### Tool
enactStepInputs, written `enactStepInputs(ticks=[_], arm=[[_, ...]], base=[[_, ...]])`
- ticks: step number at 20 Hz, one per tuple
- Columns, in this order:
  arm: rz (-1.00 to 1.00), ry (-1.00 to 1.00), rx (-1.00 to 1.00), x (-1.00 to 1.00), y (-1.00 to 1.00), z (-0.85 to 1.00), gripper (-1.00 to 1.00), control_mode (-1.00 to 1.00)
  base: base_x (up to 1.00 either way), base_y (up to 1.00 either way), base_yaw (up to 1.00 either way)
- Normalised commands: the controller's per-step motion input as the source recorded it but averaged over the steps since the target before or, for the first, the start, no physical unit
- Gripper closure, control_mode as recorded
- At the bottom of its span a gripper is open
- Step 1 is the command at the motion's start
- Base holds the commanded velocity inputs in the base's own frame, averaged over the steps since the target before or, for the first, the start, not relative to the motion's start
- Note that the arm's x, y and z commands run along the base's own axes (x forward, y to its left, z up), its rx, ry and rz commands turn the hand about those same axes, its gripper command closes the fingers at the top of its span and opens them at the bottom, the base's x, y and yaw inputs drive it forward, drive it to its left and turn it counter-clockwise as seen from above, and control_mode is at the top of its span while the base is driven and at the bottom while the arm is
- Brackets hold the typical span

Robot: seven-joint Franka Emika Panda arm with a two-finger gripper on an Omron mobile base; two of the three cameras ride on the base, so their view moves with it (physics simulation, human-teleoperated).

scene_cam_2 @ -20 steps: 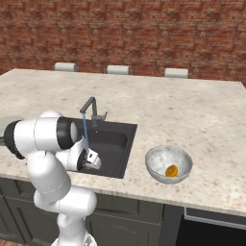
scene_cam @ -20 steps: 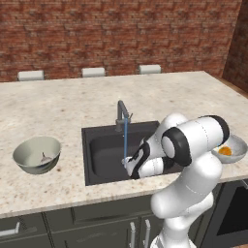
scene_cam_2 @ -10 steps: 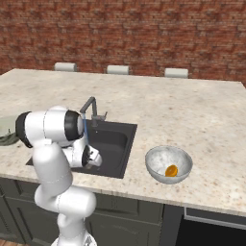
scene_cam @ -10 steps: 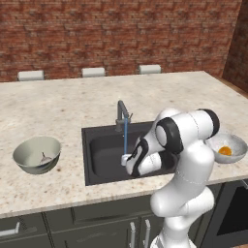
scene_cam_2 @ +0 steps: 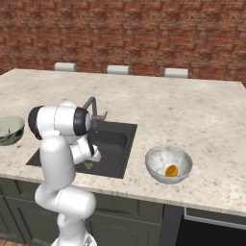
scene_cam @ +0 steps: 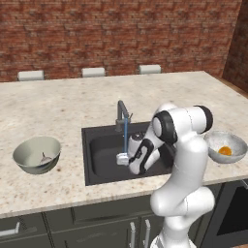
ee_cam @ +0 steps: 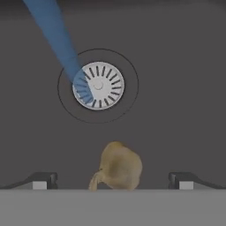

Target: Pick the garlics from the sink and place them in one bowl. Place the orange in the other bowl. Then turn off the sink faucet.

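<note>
Change: the arm's elbow has swung further left over the basin since a second ago, and the hand has tilted to point down into the sink (scene_cam: 101,150).
Gripper: the gripper (ee_cam: 112,178) hangs over the sink floor with jaws spread wide, gripping nothing; one dark fingertip (ee_cam: 42,178) shows at each side of the hand view.
Brown garlic: a dull brown garlic (ee_cam: 118,167) lies on the sink floor between the two fingertips, touching neither.
Drain: the round metal drain ring (ee_cam: 98,85) sits beyond the garlic, apart from it.
Water: a blue stream (scene_cam: 126,136) runs from the sink faucet (scene_cam: 121,112) and lands on the drain's edge.
Green-grey bowl: the plain bowl (scene_cam: 36,154) stands on the counter (scene_cam: 63,104) left of the sink; a small pale lump lies inside, too small to identify.
Mottled bowl: the speckled bowl (scene_cam_2: 168,163) stands right of the sink, with the orange (scene_cam_2: 171,170) resting inside.
</note>
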Motion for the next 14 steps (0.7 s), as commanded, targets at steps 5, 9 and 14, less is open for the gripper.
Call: enactStepInputs(ticks=[5, 9, 14], arm=[[-0.08, 0.00, -0.10, -0.03, 0.17, -0.52, -1.00, -1.00], [-0.10, 0.00, -0.08, -0.08, -0.17, -0.64, -1.00, -1.00], [-0.08, -0.01, -0.04, 0.00, -0.22, -0.40, -1.00, -1.00]], base=[[0.00, 0.00, 0.00], [0.00, 0.00, 0.00], [0.00, 0.00, 0.00]])
